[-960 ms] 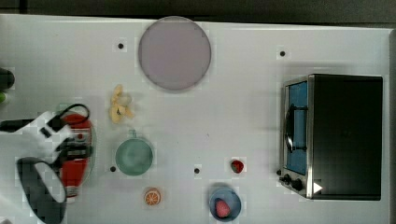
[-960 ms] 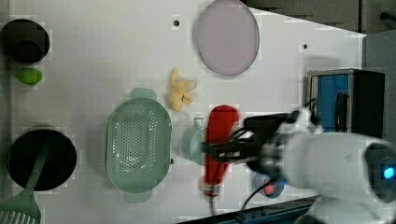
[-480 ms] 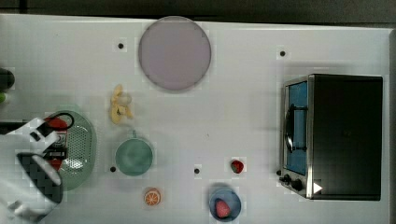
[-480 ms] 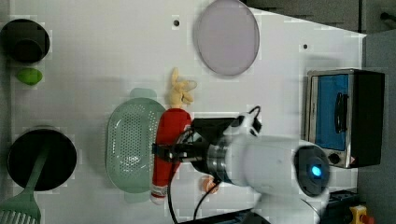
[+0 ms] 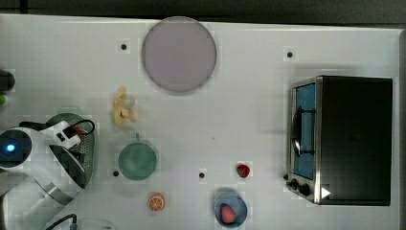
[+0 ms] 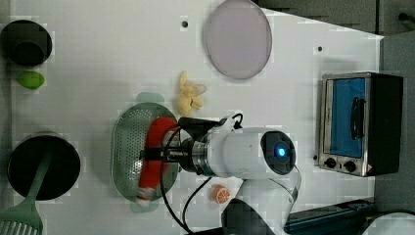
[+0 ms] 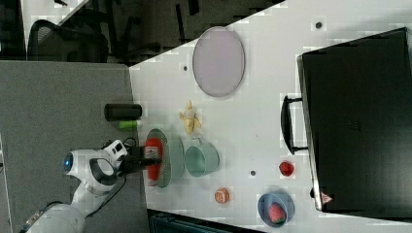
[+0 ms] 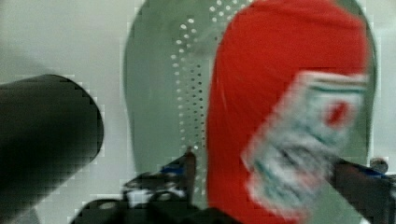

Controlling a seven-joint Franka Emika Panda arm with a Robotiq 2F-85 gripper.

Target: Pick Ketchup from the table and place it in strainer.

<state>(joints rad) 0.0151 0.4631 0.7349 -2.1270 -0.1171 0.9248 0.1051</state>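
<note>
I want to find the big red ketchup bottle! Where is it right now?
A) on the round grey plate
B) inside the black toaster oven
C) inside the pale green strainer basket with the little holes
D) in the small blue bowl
C: in the left view the elongated red ketchup bottle lies inside the pale mint-green plastic strainer basket, right at the robot's gripper.

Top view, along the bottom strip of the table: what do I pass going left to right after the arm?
Teal cup → orange slice → blue bowl with a strawberry → loose strawberry → toaster oven.
</note>
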